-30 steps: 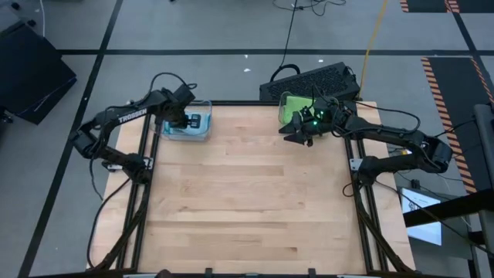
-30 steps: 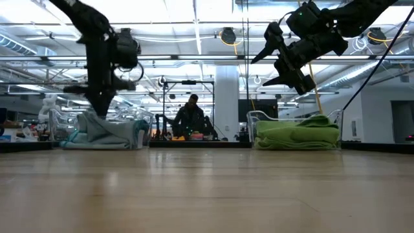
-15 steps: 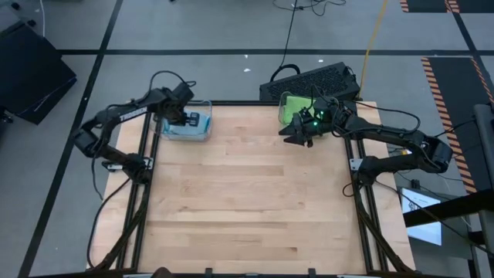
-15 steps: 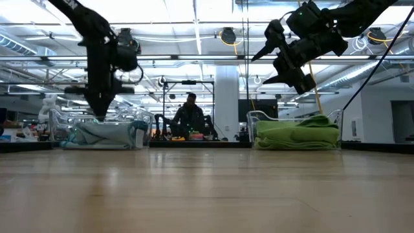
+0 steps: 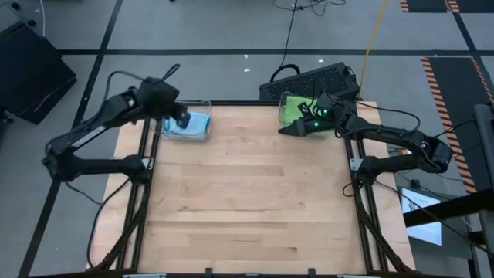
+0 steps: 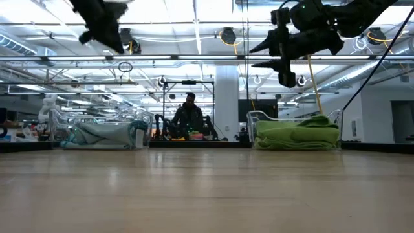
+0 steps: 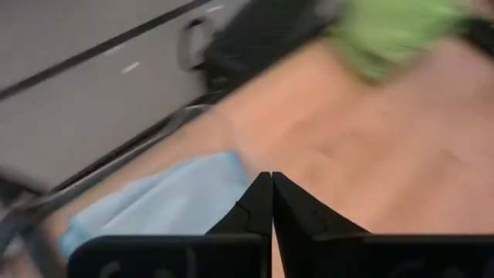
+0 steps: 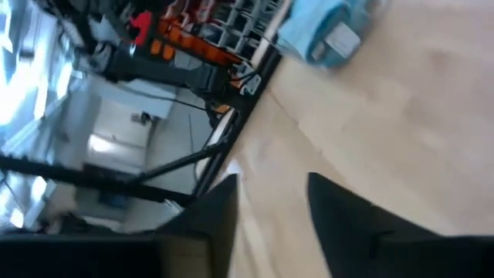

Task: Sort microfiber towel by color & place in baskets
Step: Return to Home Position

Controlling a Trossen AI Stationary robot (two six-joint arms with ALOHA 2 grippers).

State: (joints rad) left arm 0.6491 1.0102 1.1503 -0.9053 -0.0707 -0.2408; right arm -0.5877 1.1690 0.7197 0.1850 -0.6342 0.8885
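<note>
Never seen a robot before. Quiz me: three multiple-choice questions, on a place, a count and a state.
1. Where do the green towels lie? A. over an arm B. in the right bin C. on the floor
2. How many clear bins stand on the table? A. one B. two C. four
3. How are the left hand's fingers? A. shut, nothing between B. spread wide C. clamped on a towel

1 B: green fills that bin. 2 B: the left bin with blue towels, plus the right. 3 A: the wrist view shows them pressed together.
</note>
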